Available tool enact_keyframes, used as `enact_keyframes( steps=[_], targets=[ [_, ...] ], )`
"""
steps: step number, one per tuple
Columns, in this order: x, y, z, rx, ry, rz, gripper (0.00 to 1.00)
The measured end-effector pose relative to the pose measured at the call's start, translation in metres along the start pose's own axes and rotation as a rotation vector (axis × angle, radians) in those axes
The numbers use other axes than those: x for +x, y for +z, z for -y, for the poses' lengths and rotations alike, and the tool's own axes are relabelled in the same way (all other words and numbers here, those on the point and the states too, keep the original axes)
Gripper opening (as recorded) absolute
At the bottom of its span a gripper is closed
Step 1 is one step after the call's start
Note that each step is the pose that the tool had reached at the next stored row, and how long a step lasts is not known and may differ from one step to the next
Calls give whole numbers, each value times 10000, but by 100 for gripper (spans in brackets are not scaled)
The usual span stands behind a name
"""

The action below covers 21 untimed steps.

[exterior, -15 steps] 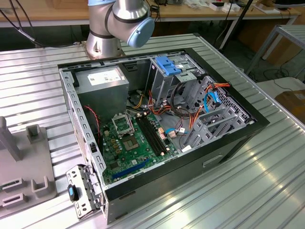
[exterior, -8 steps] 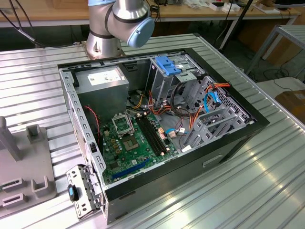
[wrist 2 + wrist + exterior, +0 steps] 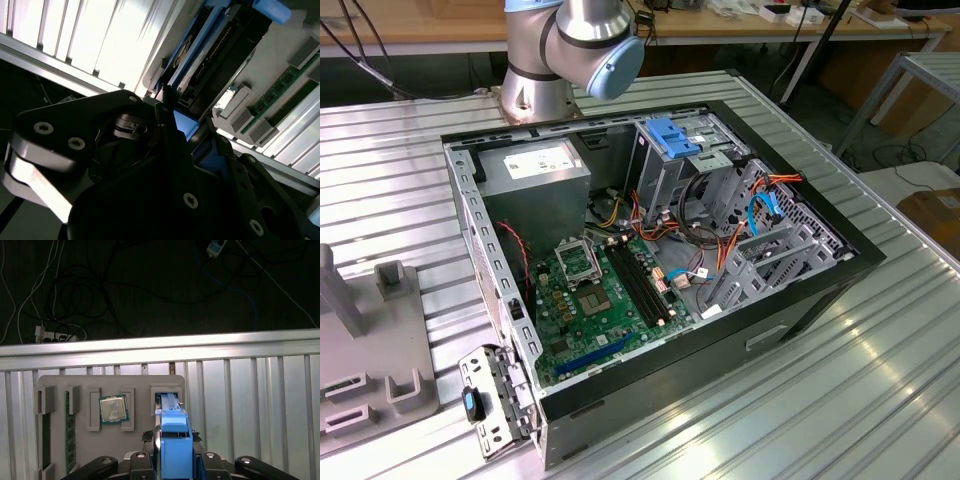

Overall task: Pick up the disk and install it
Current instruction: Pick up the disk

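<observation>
A robotics lab or workshop: a robot arm is bolted onto a ribbed aluminium table, where an opened desktop computer case lies with its motherboard bare. A grey fixture tray holds a loose processor chip and memory sticks. Wooden workbenches stand behind, and cables and a power strip sprawl on the dark floor
</observation>
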<state>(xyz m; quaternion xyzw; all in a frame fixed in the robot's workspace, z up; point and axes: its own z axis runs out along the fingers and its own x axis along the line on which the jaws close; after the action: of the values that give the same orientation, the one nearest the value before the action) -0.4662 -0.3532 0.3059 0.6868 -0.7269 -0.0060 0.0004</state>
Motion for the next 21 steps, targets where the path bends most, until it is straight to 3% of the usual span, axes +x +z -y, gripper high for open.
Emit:
enact_keyframes(
  steps=[4, 8, 13, 17, 21],
  targets=[
    [0, -10, 0, -1, 0, 0, 37],
    [-1, -133, -1, 0, 0, 0, 37],
    [-3, -343, -3, 1, 0, 1, 37],
    [-5, -602, -6, 3, 0, 1, 37],
    [-6, -788, -7, 7, -1, 1, 37]
  ],
)
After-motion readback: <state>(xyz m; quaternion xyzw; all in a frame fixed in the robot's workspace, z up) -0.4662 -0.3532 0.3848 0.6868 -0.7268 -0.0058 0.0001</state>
